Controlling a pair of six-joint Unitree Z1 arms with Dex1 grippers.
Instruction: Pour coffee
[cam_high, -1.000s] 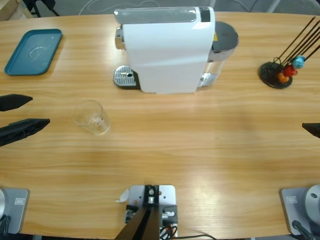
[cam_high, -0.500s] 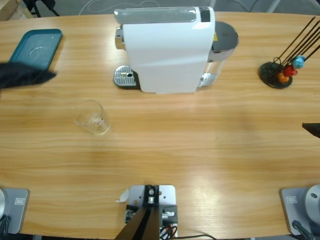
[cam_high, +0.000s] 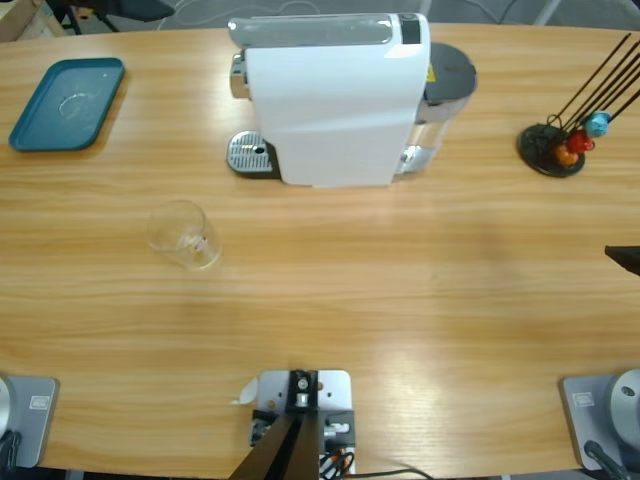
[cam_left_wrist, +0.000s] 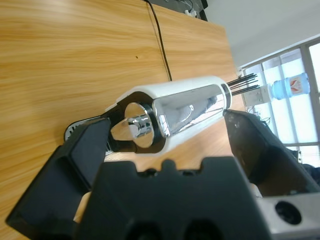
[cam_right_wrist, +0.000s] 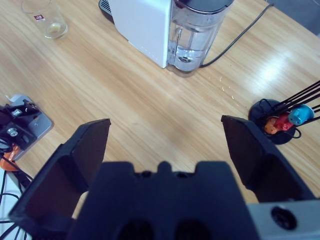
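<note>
Though no coffee can be made out anywhere, a clear glass (cam_high: 182, 234) stands on the bench (cam_high: 400, 290), far ahead of the right hand (cam_right_wrist: 165, 135), whose jaws are spread wide on nothing. Only that hand's tip shows at the high view's right edge. The left hand (cam_left_wrist: 165, 145), also spread and empty, faces the white coffee machine (cam_left_wrist: 172, 112), and only its tip shows at the top left of the high view.

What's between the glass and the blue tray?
Nothing but bare wood. In the high view the glass stands apart from the tray, and only the table shows between them.
</note>
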